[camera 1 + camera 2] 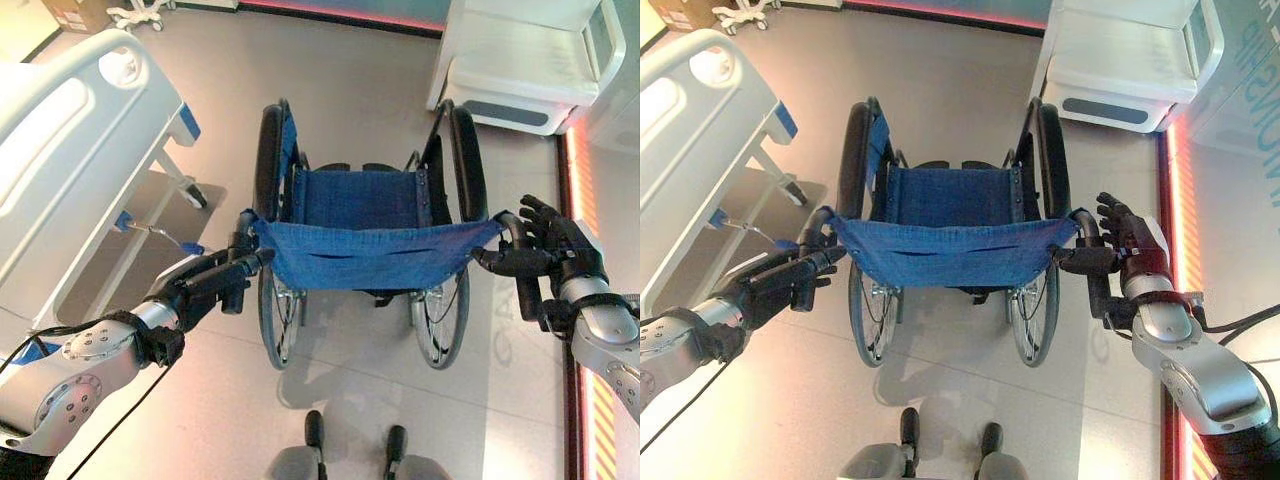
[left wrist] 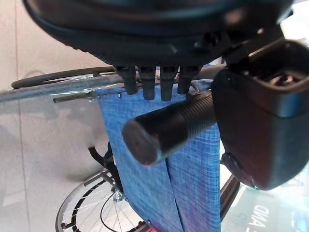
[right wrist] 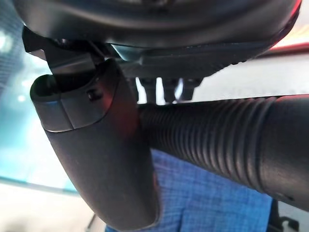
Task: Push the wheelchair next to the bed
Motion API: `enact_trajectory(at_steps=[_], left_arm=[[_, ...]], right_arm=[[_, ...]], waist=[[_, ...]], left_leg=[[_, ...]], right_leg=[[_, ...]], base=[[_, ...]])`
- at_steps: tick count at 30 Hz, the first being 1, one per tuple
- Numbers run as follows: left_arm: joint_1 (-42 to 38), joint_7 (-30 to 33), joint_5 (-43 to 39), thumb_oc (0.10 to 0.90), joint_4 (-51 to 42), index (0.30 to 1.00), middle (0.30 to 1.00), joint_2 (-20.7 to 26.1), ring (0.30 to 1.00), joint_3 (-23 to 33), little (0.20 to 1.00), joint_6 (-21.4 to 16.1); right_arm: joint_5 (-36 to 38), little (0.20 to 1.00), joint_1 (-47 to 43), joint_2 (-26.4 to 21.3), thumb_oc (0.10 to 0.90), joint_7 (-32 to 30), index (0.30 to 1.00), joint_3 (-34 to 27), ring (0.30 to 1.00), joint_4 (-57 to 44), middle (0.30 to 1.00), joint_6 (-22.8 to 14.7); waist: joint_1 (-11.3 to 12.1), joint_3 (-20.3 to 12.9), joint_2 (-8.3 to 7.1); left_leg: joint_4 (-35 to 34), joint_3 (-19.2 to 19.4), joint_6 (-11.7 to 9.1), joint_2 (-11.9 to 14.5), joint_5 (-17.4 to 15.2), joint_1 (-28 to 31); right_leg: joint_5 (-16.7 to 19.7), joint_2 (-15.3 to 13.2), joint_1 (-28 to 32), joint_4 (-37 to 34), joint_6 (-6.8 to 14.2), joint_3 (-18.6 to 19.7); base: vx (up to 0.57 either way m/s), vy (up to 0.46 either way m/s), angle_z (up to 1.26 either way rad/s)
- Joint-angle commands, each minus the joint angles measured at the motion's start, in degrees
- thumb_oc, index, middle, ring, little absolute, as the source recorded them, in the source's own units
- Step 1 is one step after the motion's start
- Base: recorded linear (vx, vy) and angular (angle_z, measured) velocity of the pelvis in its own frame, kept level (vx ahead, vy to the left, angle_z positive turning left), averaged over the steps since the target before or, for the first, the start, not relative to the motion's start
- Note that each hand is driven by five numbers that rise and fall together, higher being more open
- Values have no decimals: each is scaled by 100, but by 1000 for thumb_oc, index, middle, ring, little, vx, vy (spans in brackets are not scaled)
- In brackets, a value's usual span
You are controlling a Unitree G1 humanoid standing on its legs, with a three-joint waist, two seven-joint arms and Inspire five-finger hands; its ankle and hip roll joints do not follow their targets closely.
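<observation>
With both hands at the push handles, the wheelchair [image 1: 365, 235] stands mid-frame, the bed [image 1: 70, 150] at upper left. The left hand [image 1: 215, 283] and right hand [image 1: 545, 245] have fingers still open at their handles; pushing evenly, then steering leftward, should bring it alongside.

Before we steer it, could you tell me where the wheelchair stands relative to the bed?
The wheelchair stands mid-floor ahead, facing away; the bed is on its left, apart, and each hand, left hand and right hand, is open at a push handle.
</observation>
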Motion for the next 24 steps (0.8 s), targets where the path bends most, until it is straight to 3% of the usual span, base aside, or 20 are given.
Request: enact_trajectory(at_steps=[1, 2, 4, 10, 24], left_arm=[[-411, 157, -246, 580, -149, 571, 571, 287, 571, 398, 571, -655], [-403, 189, -282, 540, -153, 509, 509, 294, 509, 391, 509, -684], [-444, 257, -326, 400, -157, 300, 300, 290, 300, 358, 300, -706], [-484, 245, -281, 400, -139, 300, 300, 261, 300, 308, 300, -748], [-699, 431, -437, 400, -129, 300, 300, 339, 300, 146, 300, -757]], right_arm=[[116, 439, 25, -599, 493, -534, 439, 100, 439, 509, 439, 364], [193, 300, 30, -600, 400, -557, 300, 121, 300, 528, 300, 403], [315, 300, -2, -580, 400, -589, 300, 193, 300, 577, 300, 496], [559, 300, -68, -530, 400, -669, 300, 334, 300, 713, 300, 623], [163, 300, -399, -637, 400, -632, 300, 596, 300, 842, 300, 898]], waist=[[-109, -68, 39], [-110, -61, 35], [-110, -57, 29], [-98, -35, 22], [-102, 8, 21]], left_leg=[[346, 28, -150, 34, -159, -226], [349, 28, -148, 33, -160, -231], [342, 35, -141, 28, -158, -244], [351, 41, -135, 21, -155, -250], [361, 58, -133, 10, -156, -267]], right_leg=[[453, 97, -402, 153, 41, 32], [451, 97, -412, 164, 40, 32], [450, 103, -432, 168, 34, 40], [453, 108, -446, 188, 23, 39], [454, 115, -477, 209, 0, 50]], base=[[0, 0, 0], [0, 0, 0], [0, 0, 0], [0, 0, 0], [0, 0, 0]])
